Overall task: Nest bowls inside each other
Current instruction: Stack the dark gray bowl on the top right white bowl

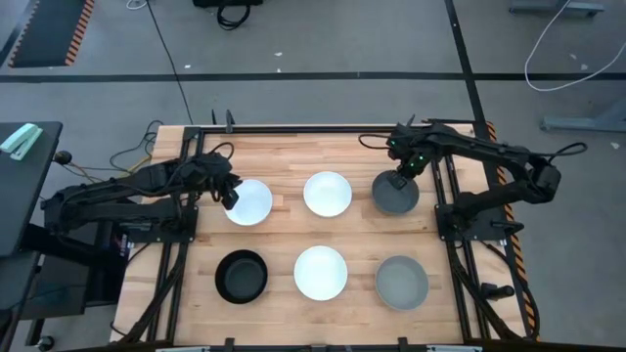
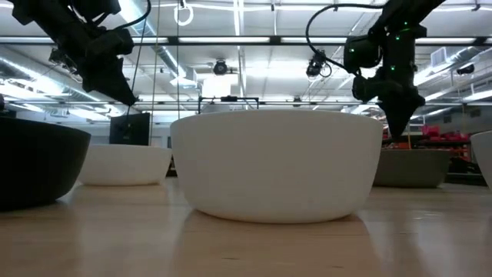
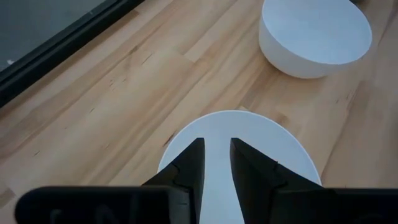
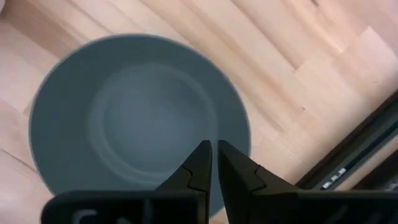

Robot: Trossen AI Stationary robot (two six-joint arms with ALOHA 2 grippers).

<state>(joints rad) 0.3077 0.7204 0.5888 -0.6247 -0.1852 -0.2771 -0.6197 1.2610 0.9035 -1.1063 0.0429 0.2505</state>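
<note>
From above: six bowls sit in two rows on the wooden counter (image 1: pixel 293 230), none yet nested. The back row holds a white bowl (image 1: pixel 248 202), a second white bowl (image 1: pixel 327 194) and the dark grey bowl (image 1: pixel 395 193); the front row holds the black bowl (image 1: pixel 241 275), a third white bowl (image 1: pixel 321 272) and the light grey bowl (image 1: pixel 402 282). The left pincer (image 1: pixel 228 194) hangs over the edge of the back-left white bowl; the right pincer (image 1: pixel 402 181) hangs over the dark grey bowl.

At counter height, both arms reach down from above behind the large front white bowl (image 2: pixel 277 165), which hides neither pincer.

The left wrist camera shows the left pincer (image 3: pixel 216 163) with a narrow gap between its fingers, poised over the white bowl (image 3: pixel 249 134) and holding nothing.

The right wrist camera shows the right pincer (image 4: pixel 214 163) parted only slightly above the dark grey bowl (image 4: pixel 137 118), near its rim, empty.

The likely risk: with gaps this narrow, a finger could land on top of a rim rather than straddle it, tipping or skidding the bowl. A one-sided rim grip could also let a bowl swing or slip when lifted.
</note>
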